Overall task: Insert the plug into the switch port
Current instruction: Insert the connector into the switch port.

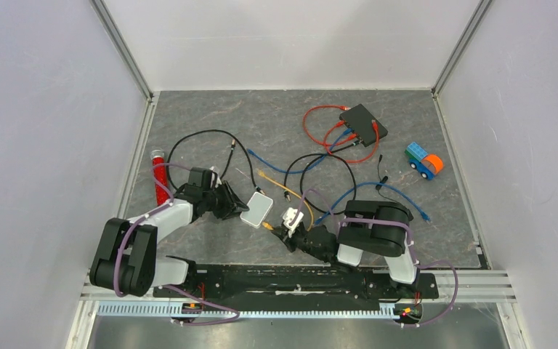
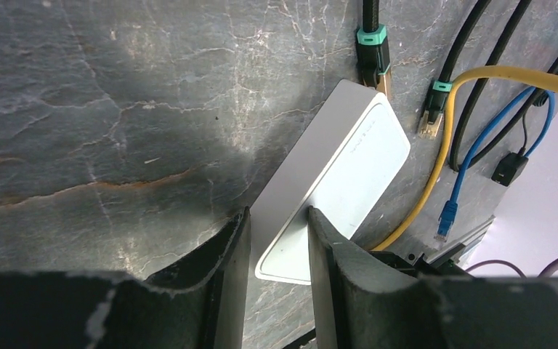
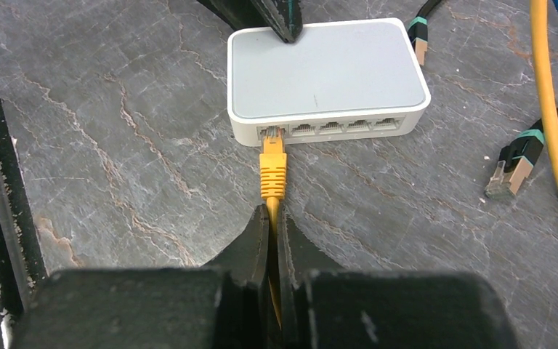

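A white switch (image 1: 256,209) (image 2: 341,167) (image 3: 327,69) lies flat on the grey mat, its row of ports facing my right arm. My right gripper (image 3: 274,211) (image 1: 287,234) is shut on the yellow cable just behind the yellow plug (image 3: 273,171). The plug's clear tip sits in the mouth of the leftmost port (image 3: 271,133); how deep it goes cannot be told. My left gripper (image 2: 277,212) (image 1: 234,206) is at the switch's far corner, jaws apart. One finger rests on the switch's top, the other stands beside its back face.
The yellow cable (image 3: 552,109) loops round to the right. Black cables with teal-collared plugs (image 3: 512,163) (image 2: 372,43) and a blue plug (image 2: 447,218) lie near the switch. Farther back are a black switch with red cables (image 1: 363,123), a toy truck (image 1: 424,161) and a red tube (image 1: 160,178).
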You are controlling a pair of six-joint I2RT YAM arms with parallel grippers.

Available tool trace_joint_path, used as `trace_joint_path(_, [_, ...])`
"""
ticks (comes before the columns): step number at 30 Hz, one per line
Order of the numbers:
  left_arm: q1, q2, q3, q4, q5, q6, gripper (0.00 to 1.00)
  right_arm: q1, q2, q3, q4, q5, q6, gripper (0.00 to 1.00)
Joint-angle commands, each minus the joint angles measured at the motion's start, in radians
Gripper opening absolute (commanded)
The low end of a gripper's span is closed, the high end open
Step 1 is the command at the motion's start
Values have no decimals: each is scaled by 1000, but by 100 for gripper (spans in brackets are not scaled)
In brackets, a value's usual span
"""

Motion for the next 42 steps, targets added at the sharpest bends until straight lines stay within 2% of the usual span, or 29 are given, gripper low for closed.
trace_joint_path(1, [-56,50,-11,-33,96,-2,38,-37,18,5,66,-110,-10,0])
trace_joint_path(12, [-120,28,-24,-23,70,-13,38,-61,-65,58,-111,-132,-84,0])
trace_joint_path(18, [-159,13,-45,-33,41,-28,38,-67,-104,81,-164,-91,-92,0])
trace_joint_path(30, [-231,-40,-90,11,19,-106,37,-70,-130,127,-193,-46,-88,0])
trace_joint_path(38, [-327,-62,-114,7,-32,-121,35,-97,-100,145,-148,-110,-101,0])
trace_joint_path(42, [-337,-62,-156,74,-17,-166,34,-110,-100,165,-149,-132,-110,0])
